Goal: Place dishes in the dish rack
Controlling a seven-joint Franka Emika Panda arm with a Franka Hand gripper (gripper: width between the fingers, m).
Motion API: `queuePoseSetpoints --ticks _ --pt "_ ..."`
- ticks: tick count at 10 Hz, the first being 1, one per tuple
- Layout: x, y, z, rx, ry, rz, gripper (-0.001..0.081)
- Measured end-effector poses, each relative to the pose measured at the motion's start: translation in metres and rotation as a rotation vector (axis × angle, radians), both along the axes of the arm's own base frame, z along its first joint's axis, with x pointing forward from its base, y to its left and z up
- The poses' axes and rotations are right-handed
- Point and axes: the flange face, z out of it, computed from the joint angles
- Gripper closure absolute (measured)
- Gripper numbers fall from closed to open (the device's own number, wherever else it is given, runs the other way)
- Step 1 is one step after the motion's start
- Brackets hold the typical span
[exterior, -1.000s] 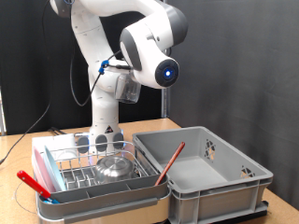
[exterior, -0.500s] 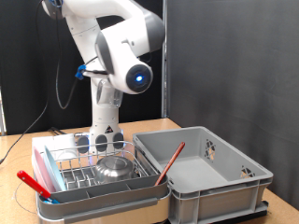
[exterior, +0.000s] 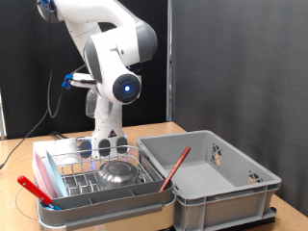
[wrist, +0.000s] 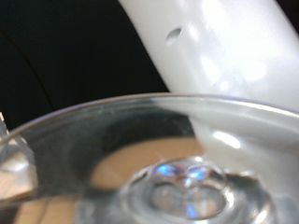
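Note:
The dish rack (exterior: 72, 173), a silver wire rack in a grey tray (exterior: 87, 214), stands at the exterior view's bottom left. A shiny steel bowl (exterior: 117, 173) lies inside it. The arm is folded high above the rack, and my gripper is hidden behind it in the exterior view. In the wrist view a piece of clear glassware (wrist: 177, 163) fills the lower half, right against the camera, with its open mouth facing me. It is carried in the air with the hand. The white arm link (wrist: 224, 65) shows behind it. A pale blue plate stands at the rack's left.
A deep grey plastic crate (exterior: 236, 188) stands to the right of the rack, with a thin red-handled utensil (exterior: 175, 166) leaning toward it from the rack's right end. Another red-handled utensil (exterior: 34, 190) lies at the rack's left end. A black curtain hangs behind the table.
The arm's upper links have swung toward the exterior view's left and the elbow has dropped a little. The rack, bowl and crate have not moved.

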Motion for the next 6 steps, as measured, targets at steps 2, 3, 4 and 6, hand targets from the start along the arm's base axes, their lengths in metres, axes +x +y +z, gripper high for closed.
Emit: queuePoseSetpoints --ticks 2,3,4,6 --pt "-0.006 -0.001 -0.02 -0.016 -0.009 0.015 0.0693" --pt "-0.01 -0.002 -0.03 -0.024 -0.006 0.022 0.0693" --pt "-0.014 -0.002 -0.042 -0.032 -0.004 0.027 0.0693" --pt "-0.018 -0.002 -0.061 -0.036 -0.004 0.024 0.0693"
